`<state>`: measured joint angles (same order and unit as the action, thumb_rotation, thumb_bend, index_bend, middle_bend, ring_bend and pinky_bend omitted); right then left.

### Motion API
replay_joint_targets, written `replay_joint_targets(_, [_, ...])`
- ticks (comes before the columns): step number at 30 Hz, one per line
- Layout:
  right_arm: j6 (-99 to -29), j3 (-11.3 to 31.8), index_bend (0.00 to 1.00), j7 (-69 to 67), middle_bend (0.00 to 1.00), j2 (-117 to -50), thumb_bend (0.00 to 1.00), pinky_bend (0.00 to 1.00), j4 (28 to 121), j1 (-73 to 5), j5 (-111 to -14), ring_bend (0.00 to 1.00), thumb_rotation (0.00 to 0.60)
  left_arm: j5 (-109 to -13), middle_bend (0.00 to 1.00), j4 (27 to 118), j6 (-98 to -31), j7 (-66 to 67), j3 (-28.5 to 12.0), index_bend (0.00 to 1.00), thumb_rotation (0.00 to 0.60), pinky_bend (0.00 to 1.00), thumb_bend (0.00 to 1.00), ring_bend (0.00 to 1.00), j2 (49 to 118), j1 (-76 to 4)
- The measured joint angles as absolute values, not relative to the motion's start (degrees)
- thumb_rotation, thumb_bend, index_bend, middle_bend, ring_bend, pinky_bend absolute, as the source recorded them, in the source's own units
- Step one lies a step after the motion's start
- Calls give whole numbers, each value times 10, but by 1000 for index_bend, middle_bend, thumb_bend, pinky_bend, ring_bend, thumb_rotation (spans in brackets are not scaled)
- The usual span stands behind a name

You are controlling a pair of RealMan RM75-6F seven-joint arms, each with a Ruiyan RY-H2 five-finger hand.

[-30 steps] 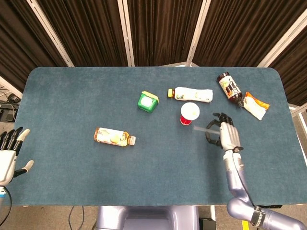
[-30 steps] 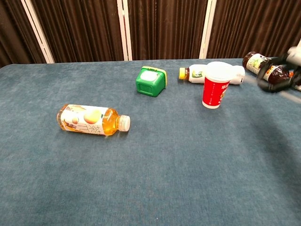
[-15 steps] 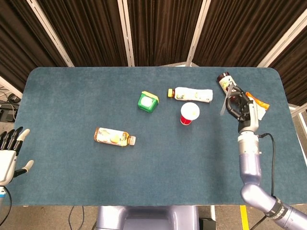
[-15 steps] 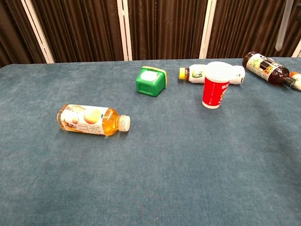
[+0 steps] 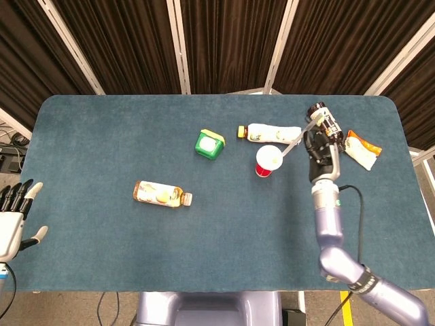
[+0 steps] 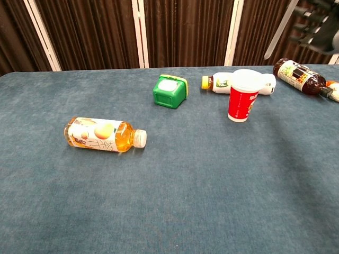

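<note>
Swinging left from the far-right bottle, your right hand (image 5: 319,151) now pinches a straw (image 5: 296,141) above the table, tip nearing the upright red cup (image 5: 268,161); left hand (image 5: 12,219) idles open.

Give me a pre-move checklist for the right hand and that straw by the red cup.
1. Right hand grips the straw: ok.
2. Red cup stands upright: ok.
3. Straw's lower tip over the cup's mouth: not ok; the chest view shows it high and off to the right.
4. Cup's top open or lidded: lidded.
5. Left hand open, far from the cup: ok.
</note>
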<state>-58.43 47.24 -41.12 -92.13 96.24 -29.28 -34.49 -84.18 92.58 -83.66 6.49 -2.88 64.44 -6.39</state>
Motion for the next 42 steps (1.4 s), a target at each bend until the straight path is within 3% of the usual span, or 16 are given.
replay_joint_targets(11, [-586,445,617,-423,206,-964,426,0,918,-316,-384,0,600,-841,0,928,-834,63,-29,0,600,0,289,0,642,-65])
replay_joint_targets(42, [-564,455,639,-428,218,-984,422,0,875,-330,-367,0,600,-839,0,929,-832,63,-28,0,600,0,291,0,641,-66])
